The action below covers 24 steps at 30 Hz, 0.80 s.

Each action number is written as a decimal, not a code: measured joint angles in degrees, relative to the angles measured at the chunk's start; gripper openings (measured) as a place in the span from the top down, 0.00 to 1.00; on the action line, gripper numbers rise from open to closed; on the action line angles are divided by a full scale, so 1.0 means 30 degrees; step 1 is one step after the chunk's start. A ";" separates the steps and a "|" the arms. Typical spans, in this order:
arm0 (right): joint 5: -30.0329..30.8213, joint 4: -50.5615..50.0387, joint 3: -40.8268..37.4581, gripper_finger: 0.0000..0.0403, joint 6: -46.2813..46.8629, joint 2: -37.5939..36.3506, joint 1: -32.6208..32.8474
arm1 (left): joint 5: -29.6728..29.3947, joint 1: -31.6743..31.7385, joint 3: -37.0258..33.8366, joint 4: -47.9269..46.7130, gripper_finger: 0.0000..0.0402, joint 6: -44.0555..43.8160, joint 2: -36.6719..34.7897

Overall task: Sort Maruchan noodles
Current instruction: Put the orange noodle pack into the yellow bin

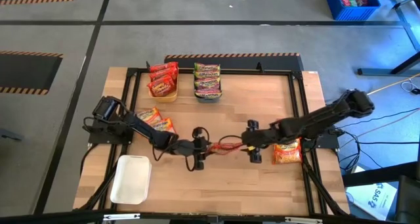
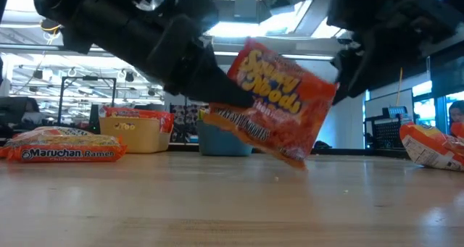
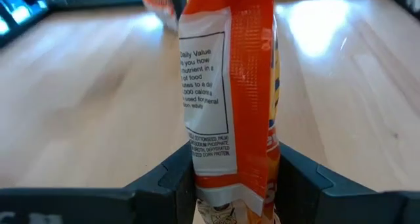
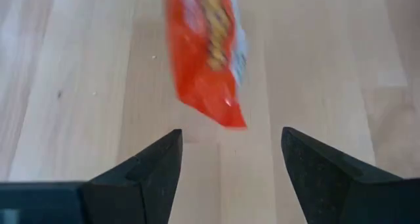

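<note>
Your left gripper [image 3: 236, 178] has its jaws clenched on one short end of an orange Maruchan packet [image 2: 279, 102], holding it clear of the worktop [image 1: 216, 184] near the middle, with the free end sagging until one lower corner hangs just above the wood in the low view. Your right gripper [image 4: 230, 161] sits just beyond that free end with its jaws spread and nothing between them, so the whole packet hangs from one narrow pinch. That is the weak point: crinkly film is slippery, and a quick swing or a jolt could let the packet twist or slide out of the left jaws. If you carry it low, the drooping corner may drag on the wood and lever the packet round in the grip. If you mean the right arm to take it, closing while the end is swaying could catch only the edge, or miss. Mind the other packets too: two orange ones [image 1: 156, 119] lie under the left arm and another [image 1: 287, 152] beside the right arm, and a sweeping elbow could scatter them. Red packets fill the yellow tray [image 1: 164, 92] and green-edged ones the blue-grey tray [image 1: 208, 96], so a wrong drop spoils the sort; the white tray [image 1: 131, 179] looks unfilled.
</note>
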 joint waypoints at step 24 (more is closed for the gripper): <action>-0.0128 2.2995 -0.9301 0.40 -0.2409 -0.0963 -0.0058 | -0.1745 -0.0311 0.0036 0.4596 0.63 0.2148 -0.1501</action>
